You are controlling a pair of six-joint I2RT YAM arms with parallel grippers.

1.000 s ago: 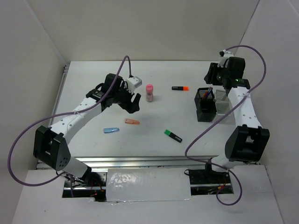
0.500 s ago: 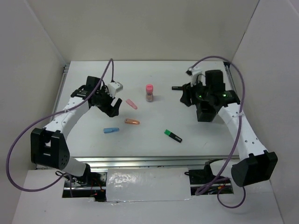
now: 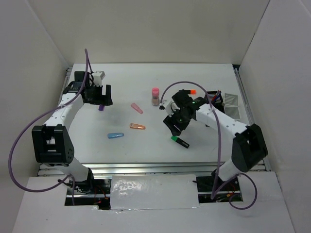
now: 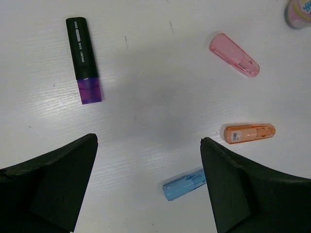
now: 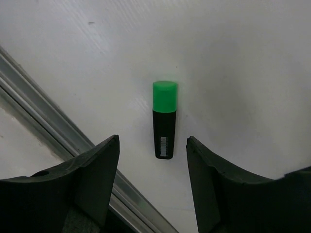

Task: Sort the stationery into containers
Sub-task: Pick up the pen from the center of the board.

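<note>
The green highlighter (image 5: 164, 127) lay under the open right gripper (image 5: 151, 141), centred between its jaws, long axis across their closing line.

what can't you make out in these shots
- Cup contents: in the top view the right arm covers most of it, so the pens can't be counted.
- Orange highlighter: in the top view only its cap end shows past the arm.
- Cylinder: cut off by the top right corner of the left wrist view.
- Green highlighter print: too small to read in the right wrist view.
</note>
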